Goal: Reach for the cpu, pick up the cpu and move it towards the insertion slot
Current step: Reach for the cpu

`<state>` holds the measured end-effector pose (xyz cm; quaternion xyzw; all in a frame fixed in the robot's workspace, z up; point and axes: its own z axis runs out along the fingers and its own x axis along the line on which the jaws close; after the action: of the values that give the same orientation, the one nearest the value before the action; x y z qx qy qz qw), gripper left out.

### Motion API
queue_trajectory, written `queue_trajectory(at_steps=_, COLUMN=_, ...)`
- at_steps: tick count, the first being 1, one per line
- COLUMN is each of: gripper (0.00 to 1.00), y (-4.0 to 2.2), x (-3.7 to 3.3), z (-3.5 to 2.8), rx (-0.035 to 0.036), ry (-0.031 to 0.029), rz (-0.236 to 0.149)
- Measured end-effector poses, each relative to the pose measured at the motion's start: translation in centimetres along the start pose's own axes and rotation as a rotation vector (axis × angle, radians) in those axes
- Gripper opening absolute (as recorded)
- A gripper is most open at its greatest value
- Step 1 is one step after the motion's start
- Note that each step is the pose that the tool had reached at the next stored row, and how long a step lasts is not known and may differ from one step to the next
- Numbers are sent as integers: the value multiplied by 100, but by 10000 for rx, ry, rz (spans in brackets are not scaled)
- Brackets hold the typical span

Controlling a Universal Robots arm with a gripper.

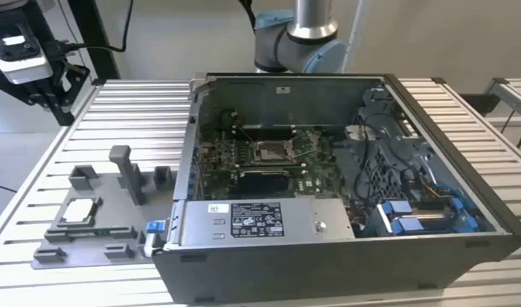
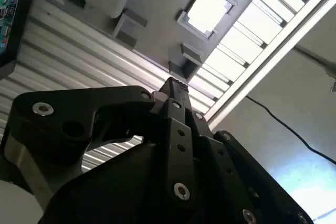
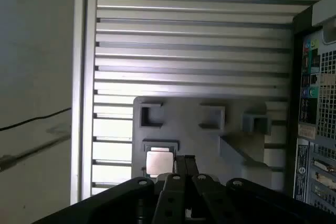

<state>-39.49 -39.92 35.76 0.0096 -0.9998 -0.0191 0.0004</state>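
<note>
Gripper (image 2: 173,84) hangs above the slatted table (image 1: 132,109), jaws pinched together and empty, so nothing is picked yet. The cpu (image 1: 79,210) lies flat, silvery face up, in a recess of the grey fixture (image 1: 115,220), at the case's (image 1: 328,272) 8 o'clock in the exterior view. That pocket likely keeps it square for a clean grab. Both wrist views look past the fingertips at it, well apart. The socket (image 1: 273,151) sits mid-board inside the case.
</note>
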Motion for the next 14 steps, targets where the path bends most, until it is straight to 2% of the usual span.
queue_trajectory(at_steps=14, gripper=0, y=-2, x=10, z=0, rx=1, ry=0, rz=-1)
